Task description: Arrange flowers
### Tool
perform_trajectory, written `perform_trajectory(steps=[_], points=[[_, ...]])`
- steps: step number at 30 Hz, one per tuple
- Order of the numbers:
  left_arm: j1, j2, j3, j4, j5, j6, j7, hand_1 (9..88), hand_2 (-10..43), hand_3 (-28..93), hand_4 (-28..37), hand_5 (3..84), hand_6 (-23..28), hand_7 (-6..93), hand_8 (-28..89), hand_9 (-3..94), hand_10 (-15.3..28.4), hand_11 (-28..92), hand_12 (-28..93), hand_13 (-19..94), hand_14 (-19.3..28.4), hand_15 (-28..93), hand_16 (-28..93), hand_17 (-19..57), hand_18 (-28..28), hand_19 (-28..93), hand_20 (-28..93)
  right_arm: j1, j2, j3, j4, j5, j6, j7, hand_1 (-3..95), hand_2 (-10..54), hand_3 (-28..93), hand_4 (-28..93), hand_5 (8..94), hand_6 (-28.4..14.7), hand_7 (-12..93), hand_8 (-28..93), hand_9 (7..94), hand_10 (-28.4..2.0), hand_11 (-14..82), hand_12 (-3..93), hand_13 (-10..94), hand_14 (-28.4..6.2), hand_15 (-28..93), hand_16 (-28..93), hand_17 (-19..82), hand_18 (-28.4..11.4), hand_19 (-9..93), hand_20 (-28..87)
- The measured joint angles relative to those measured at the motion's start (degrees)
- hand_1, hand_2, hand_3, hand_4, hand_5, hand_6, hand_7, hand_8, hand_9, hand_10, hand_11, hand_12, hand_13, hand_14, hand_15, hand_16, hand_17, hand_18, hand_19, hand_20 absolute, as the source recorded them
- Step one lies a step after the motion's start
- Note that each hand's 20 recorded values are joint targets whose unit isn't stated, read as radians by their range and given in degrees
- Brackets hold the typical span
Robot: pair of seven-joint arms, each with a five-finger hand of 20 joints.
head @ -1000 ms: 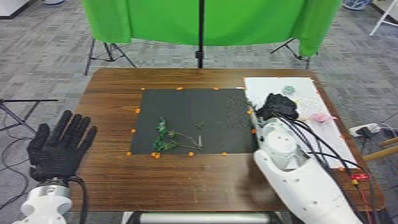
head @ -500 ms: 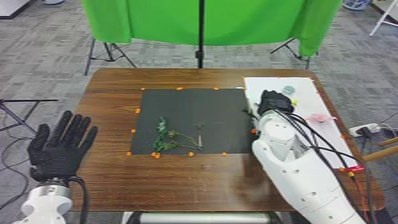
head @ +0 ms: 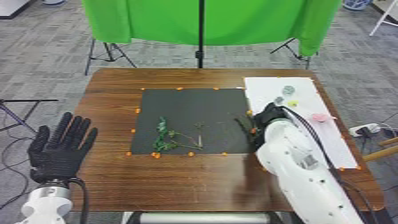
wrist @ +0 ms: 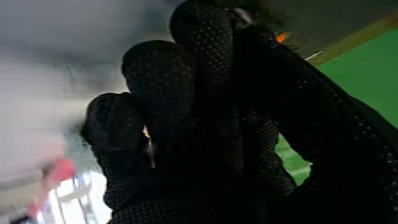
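- While the left hand (head: pixel 60 150) rests left of the black mat (head: pixel 187 105), its fingers straight and spread, the right seems to have the job.
- On the mat's near left part: a leafy sprig (head: pixel 162 134), a thin branching stem (head: pixel 185 145) beside it.
- Right hand (head: pixel 269 116) at the mat's right edge — thumb and finger pinching what looks like a wispy cutting (wrist: pixel 242 18).
- Right of the mat, on white paper (head: pixel 333 145): a pink flower (head: pixel 321 117), then a yellow one, then a pale green one.
- Probably taking up greenery; next, lift it clear — then lay it on the mat by the other stems.
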Motion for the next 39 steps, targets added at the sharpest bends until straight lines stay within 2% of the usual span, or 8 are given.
perform_trajectory(steps=[7,12,17,24,30,35,38,39], points=[[0.0,0.2,-0.05,-0.02,0.0,-0.01,0.0,24.9,14.8,76,-28.3,46.1,7.9,10.5,-9,39.8,13.7,18,11,33,12.5,22,-2,-4.2,13.0,32,15,-2.8,-2.3,-1.2,-4.7,1.2,1.7,1.2,46.9,-9.5,83,-3,81.0,-0.7,35,24,88.2,-11.8,17.3,45.1,80,-6.7,54,43,48,-26.0,93,41],[-0.2,1.0,0.15,-0.02,0.0,0.0,-0.13,25.3,15.4,77,-28.3,46.1,7.9,10.7,-9,39.9,13.7,18,11,33,12.5,23,-2,-4.2,13.0,32,15,-4.1,-7.4,-2.4,-5.1,-0.5,3.4,3.2,45.9,-9.5,83,-3,73.3,-0.6,49,17,87.4,-12.0,18.5,46.3,80,-7.6,56,41,48,-25.8,93,42],[-0.7,1.86,0.5,0.03,0.04,0.05,-0.55,25.4,15.5,77,-28.3,46.1,7.9,10.7,-9,39.9,13.7,18,11,33,12.5,23,-2,-4.2,13.0,32,15,-4.8,-11.3,-3.4,-4.6,-0.8,6.4,4.6,45.6,-9.5,83,-4,68.8,-0.8,56,13,85.9,-12.0,21.8,46.7,80,-8.3,59,39,49,-25.6,93,43],[-1.1,2.17,0.76,0.04,0.05,0.07,-1.2,25.2,15.3,76,-28.3,46.1,7.8,10.7,-9,39.8,13.6,18,11,33,12.5,22,-2,-4.2,13.0,32,15,-4.8,-12.8,-3.9,-3.8,-1.6,11.8,5.7,43.6,-9.5,80,-9,58.0,-4.3,64,9,74.4,-17.3,35.5,39.4,72,-13.4,68,30,45,-26.4,93,44],[-1.0,2.14,0.64,0.03,-0.16,0.06,-1.12,25.2,15.2,76,-28.3,46.2,7.9,10.8,-9,39.8,13.6,18,11,33,12.5,22,-2,-4.2,13.0,32,15,-4.8,-12.8,-4.0,-4.0,-1.6,11.4,5.7,43.3,-9.5,77,-16,56.3,-6.5,58,8,69.2,-21.0,44.6,29.2,69,-15.4,69,28,43,-27.0,93,43],[-0.9,2.12,0.59,0.0,-0.35,0.06,-1.02,25.1,15.2,76,-28.3,46.0,7.8,10.8,-9,39.8,13.6,18,11,33,12.4,22,-2,-4.2,13.1,32,14,-4.8,-12.7,-4.0,-4.3,-1.4,10.8,5.7,39.7,-9.2,79,-17,50.9,-10.1,53,6,61.0,-24.3,49.0,27.8,65,-17.3,70,27,42,-27.4,93,43],[-0.9,2.07,0.54,0.0,-0.39,0.03,-0.95,25.1,15.1,76,-28.3,45.9,7.8,10.8,-9,39.9,13.6,18,11,33,12.4,22,-2,-4.2,13.1,32,15,-5.0,-12.3,-4.1,-4.6,-1.1,10.6,5.7,36.3,-6.9,82,-17,47.6,-13.0,54,-8,56.0,-26.2,52.0,27.5,64,-18.0,72,26,42,-27.4,93,43],[-0.9,2.05,0.51,-0.01,-0.39,0.02,-0.91,25.1,15.1,76,-28.3,46.0,7.9,10.8,-9,39.9,13.6,18,11,33,12.4,22,-2,-4.2,13.1,32,15,-5.0,-12.1,-4.1,-4.8,-1.0,10.5,5.7,34.8,-5.8,82,-17,46.9,-14.0,54,-18,54.6,-26.8,52.9,27.4,63,-18.2,72,26,42,-27.5,93,43]])
